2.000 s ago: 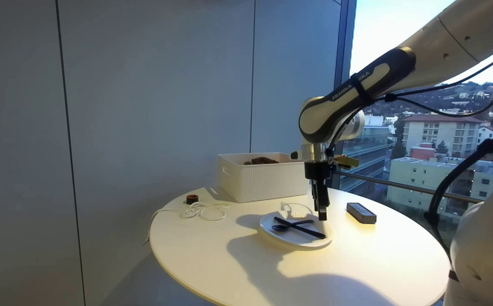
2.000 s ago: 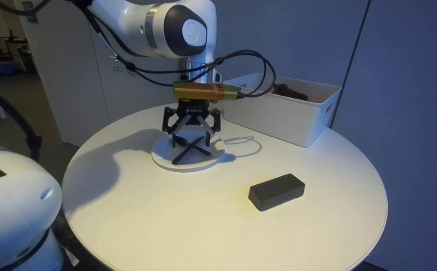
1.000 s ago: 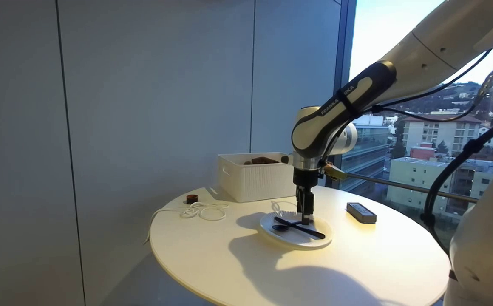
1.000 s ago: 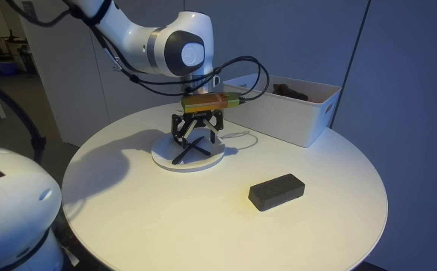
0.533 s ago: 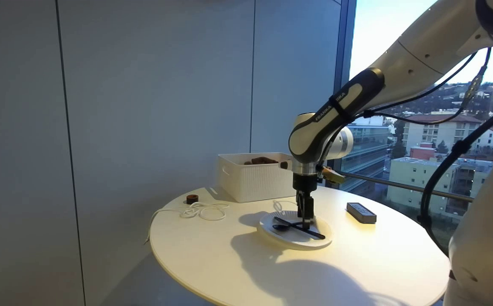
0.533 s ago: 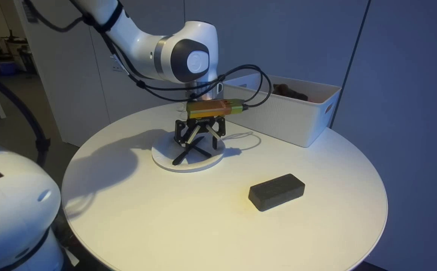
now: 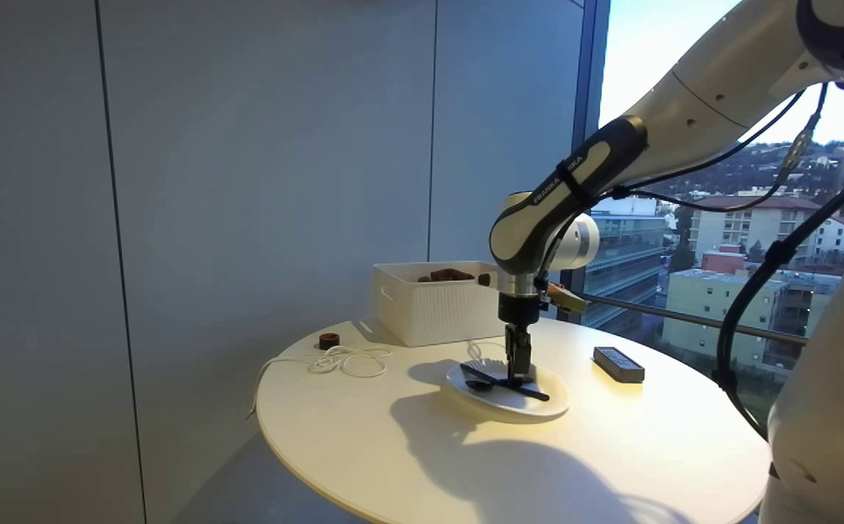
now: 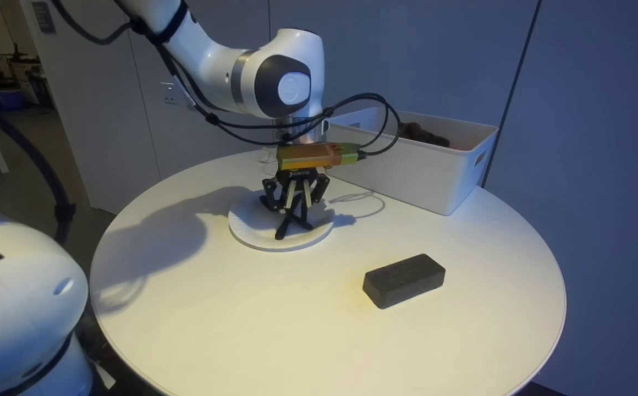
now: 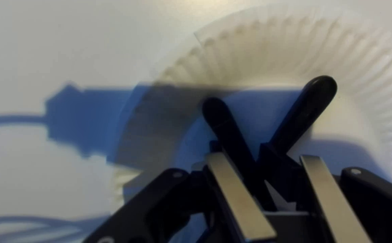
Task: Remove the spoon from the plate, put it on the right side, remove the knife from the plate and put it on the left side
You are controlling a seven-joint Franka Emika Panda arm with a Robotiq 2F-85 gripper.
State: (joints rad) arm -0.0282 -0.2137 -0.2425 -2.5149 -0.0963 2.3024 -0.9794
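Note:
Thin and black, the spoon (image 7: 479, 385) and the longer knife (image 7: 536, 395) cross on the small white plate (image 8: 250, 224). My gripper (image 8: 297, 211) points straight down over their crossing, its fingertips low at the plate. In the wrist view the spoon's handle (image 9: 217, 113) runs between the partly drawn-in jaws, and the knife's handle (image 9: 312, 98) leads in at the right fingertip. The crossing itself is mostly hidden by the fingers. Both utensils appear to touch the fingers; whether they are firmly gripped, I cannot tell.
A white rectangular box (image 7: 451, 313) holding something brown stands behind the plate. A stubby black block (image 8: 404, 280) lies on the round white table (image 8: 297, 330). A loose white cable (image 7: 353, 362) and a small dark roll (image 7: 329, 340) sit near the table's edge.
My gripper has come down onto the cutlery and its jaws have drawn together. The knife has swung and shifted with the spoon, and the plate has slid slightly.

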